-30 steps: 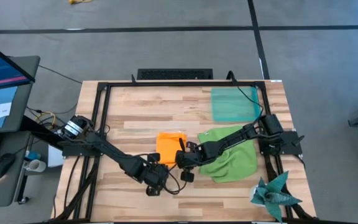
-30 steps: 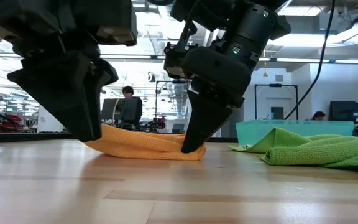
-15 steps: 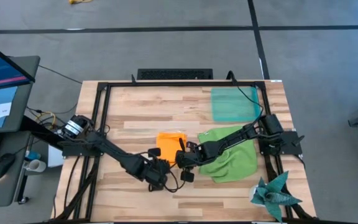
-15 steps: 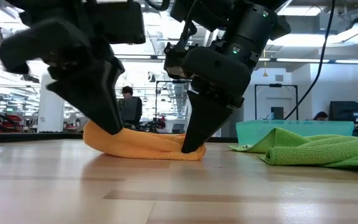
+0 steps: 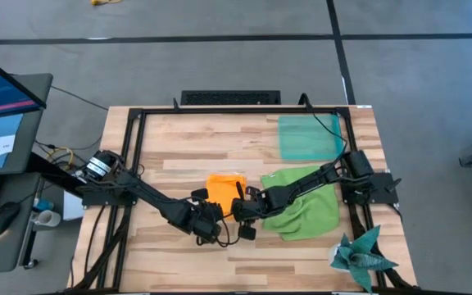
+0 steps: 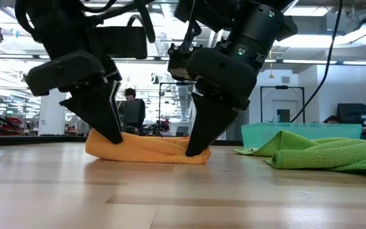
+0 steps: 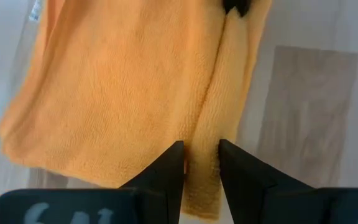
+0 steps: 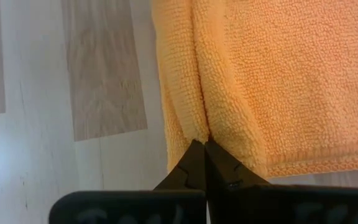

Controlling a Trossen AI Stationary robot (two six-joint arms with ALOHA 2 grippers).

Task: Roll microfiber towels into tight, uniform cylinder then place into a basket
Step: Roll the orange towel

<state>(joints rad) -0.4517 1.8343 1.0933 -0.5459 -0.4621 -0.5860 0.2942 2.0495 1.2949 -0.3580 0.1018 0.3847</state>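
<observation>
Mid-table, both end effectors at orange towel [image 5: 224, 193]: right end effector [image 8: 202, 144] clenched on fold, left end effector [image 7: 201, 155] straddling edge.

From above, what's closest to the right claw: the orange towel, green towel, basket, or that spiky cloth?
From the right gripper:
1. Orange towel, pinched in it.
2. Green towel, beside it, under that arm.
3. Basket at the far edge and spiky cloth at the near corner: the basket is closer.
</observation>
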